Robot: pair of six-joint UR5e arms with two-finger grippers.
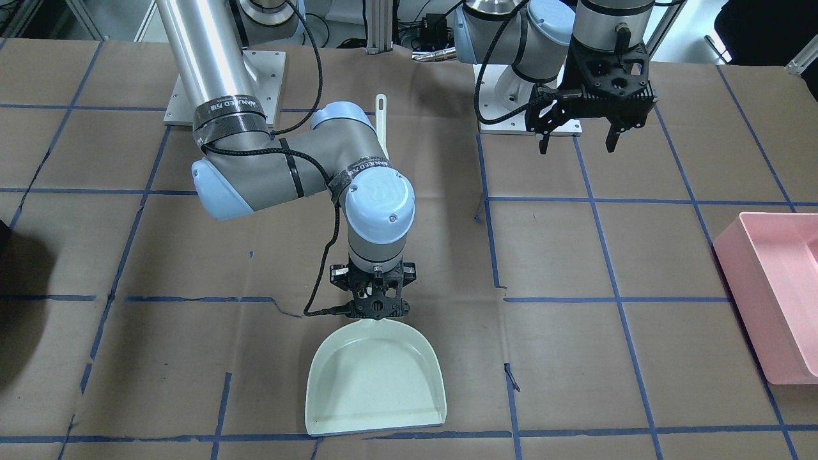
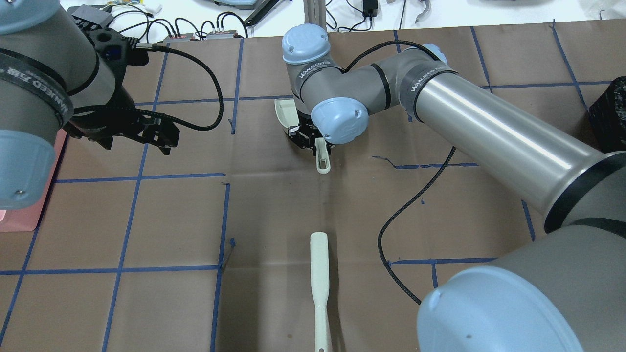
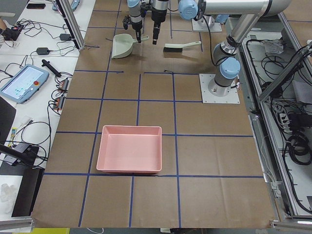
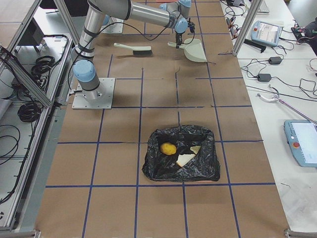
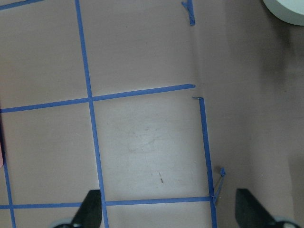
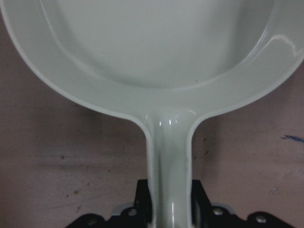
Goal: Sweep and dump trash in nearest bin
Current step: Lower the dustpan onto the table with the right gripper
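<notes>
The trash (image 4: 168, 148), a yellow lump and two white bread pieces, is located inside the black bin (image 4: 157, 171), well apart from both arms. The jaws of the right gripper (image 1: 377, 311) are clamped on the handle of the dustpan (image 1: 374, 380), which rests on the desk (image 1: 607, 255). The jaws of the left gripper (image 1: 578, 144) are held apart, empty. The brush (image 2: 319, 274) lies free. The trash is judged light; the bread is soft and crumbly, and the lump may roll. Direct gripping is not advised; hold should be taken at the tool handles.
</notes>
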